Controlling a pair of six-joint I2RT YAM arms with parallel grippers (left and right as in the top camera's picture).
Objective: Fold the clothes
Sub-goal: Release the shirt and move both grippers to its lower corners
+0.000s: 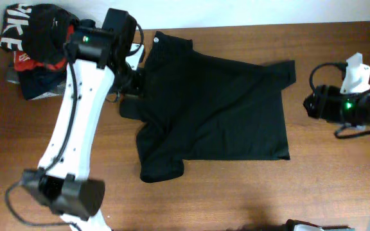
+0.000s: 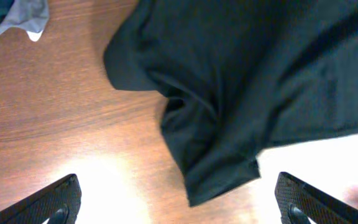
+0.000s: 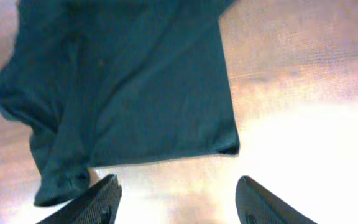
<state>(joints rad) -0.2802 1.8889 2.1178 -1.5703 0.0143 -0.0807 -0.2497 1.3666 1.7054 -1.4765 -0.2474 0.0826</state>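
Note:
The clothes, a plain black T-shirt, lie spread on the wooden table, with one sleeve crumpled at the front left. My left gripper hovers at the shirt's left edge near the collar. In the left wrist view it is wide open and empty, and a sleeve corner of the shirt lies just ahead of it. My right gripper stays off the shirt's right side. In the right wrist view it is open with bare table between its fingers, and the shirt's hem lies just ahead of it.
A pile of other garments, black with white lettering, red and navy, sits at the back left corner. A grey piece of it shows in the left wrist view. The white left arm crosses the table's left side.

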